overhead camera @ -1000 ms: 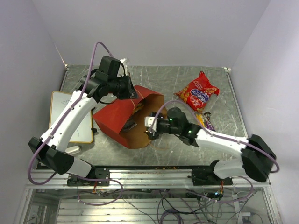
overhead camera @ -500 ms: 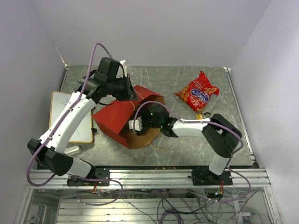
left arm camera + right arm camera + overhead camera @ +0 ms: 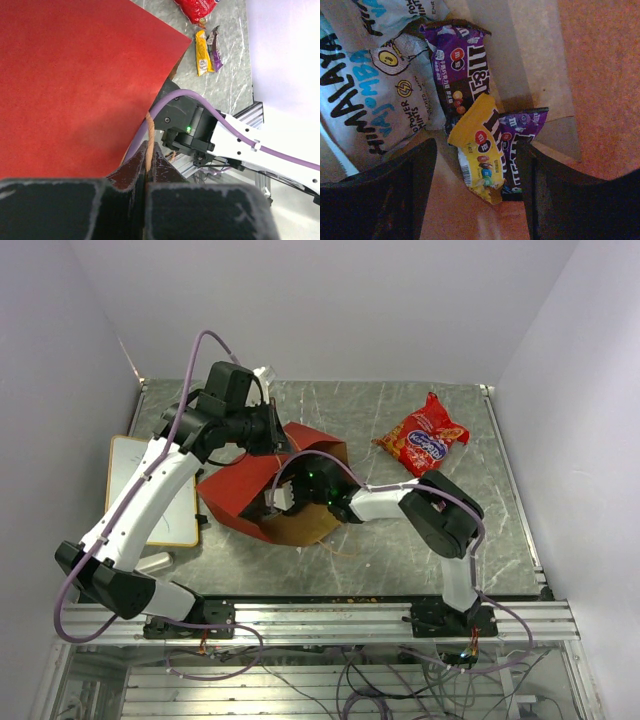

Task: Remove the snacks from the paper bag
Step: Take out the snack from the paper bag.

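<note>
The red paper bag [image 3: 235, 490] lies tilted on the table, its mouth toward the right. My left gripper [image 3: 270, 430] is shut on the bag's thin twisted handle [image 3: 149, 135] and holds the top edge up. My right gripper [image 3: 275, 498] is inside the bag and open. Between its fingers lie a yellow candy packet [image 3: 480, 150] and a purple one [image 3: 522, 145]. A dark purple packet [image 3: 457, 65] and light-blue packets [image 3: 365, 95] lie deeper in. The red chip bag [image 3: 423, 440] lies on the table, with a yellow packet [image 3: 201, 57] and a purple packet [image 3: 216, 50] near it.
A yellow-framed whiteboard [image 3: 150, 490] lies at the left, with a white eraser [image 3: 155, 560] below it. My right arm [image 3: 440, 515] is folded across the middle of the table. Walls close in on three sides.
My right gripper has moved left, from the bag's mouth deep into the bag, and its elbow has folded up. The left gripper has kept its hold on the handle.
</note>
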`<state>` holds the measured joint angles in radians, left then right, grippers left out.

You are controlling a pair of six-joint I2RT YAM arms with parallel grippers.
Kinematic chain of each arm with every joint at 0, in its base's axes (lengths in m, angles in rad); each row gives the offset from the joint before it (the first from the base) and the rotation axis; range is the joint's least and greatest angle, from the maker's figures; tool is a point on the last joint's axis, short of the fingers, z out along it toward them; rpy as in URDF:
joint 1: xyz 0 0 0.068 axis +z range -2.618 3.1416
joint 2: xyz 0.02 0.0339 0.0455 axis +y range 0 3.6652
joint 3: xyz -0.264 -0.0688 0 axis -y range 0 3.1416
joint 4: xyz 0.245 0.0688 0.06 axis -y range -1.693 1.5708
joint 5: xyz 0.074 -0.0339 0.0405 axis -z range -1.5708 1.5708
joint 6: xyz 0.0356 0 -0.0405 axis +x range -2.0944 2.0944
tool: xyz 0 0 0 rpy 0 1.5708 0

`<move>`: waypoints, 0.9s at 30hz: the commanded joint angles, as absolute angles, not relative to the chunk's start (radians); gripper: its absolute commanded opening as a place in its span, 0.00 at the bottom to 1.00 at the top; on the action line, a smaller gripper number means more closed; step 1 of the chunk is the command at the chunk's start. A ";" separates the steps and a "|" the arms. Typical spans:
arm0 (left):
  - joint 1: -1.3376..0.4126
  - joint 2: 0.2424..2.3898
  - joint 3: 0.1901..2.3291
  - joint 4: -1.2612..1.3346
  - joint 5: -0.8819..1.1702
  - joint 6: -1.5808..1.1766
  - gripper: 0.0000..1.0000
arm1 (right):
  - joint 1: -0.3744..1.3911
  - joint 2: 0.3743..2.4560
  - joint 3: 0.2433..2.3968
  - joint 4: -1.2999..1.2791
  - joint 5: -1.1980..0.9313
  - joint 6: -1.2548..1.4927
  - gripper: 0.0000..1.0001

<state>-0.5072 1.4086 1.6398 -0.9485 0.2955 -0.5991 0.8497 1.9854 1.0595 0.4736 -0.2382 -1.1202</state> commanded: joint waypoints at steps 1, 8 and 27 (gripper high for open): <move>-0.499 1.399 1.679 -0.978 0.310 -0.577 0.07 | 0.835 2.045 1.099 0.528 -0.199 -1.153 0.64; -0.500 1.400 1.678 -0.980 0.308 -0.581 0.07 | 0.828 2.131 1.145 0.579 -0.179 -1.157 0.62; -0.471 1.433 1.745 -1.028 0.240 -0.561 0.07 | 0.833 1.955 1.039 0.621 -0.258 -0.969 0.07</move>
